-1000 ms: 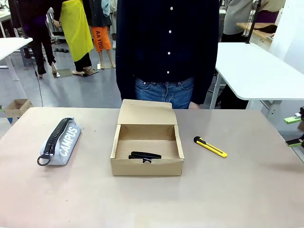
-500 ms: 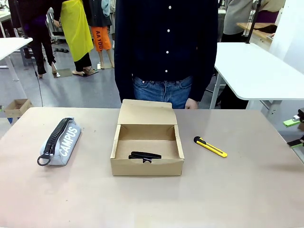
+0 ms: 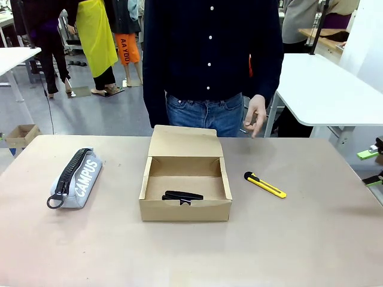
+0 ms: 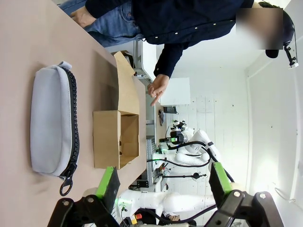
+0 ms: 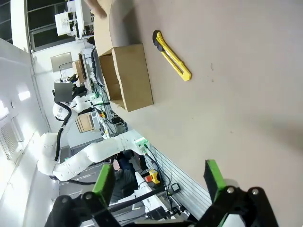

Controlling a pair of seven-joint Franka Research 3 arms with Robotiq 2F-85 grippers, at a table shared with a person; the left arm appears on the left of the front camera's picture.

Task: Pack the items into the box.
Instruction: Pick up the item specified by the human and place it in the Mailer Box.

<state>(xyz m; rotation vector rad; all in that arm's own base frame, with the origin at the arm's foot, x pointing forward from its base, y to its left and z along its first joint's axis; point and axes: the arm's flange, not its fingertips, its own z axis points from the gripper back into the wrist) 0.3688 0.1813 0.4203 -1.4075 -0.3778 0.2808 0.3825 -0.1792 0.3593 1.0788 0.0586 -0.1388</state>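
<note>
I observe that the person's hand [image 3: 256,116] has risen behind the box [image 3: 185,210], loosely curled and empty, so the utility knife [image 3: 265,185], lying on the table [image 3: 299,239] right of the box with the black object [image 3: 183,196] already inside, remains for my open, empty right gripper [image 5: 158,182].

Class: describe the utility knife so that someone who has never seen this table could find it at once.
Start at the open cardboard box in the middle of the table. To the robot's right of it, apart from it, lies the utility knife. It is slim and yellow with a black tip, unlike the bulky grey pencil case on the box's other side.
</note>
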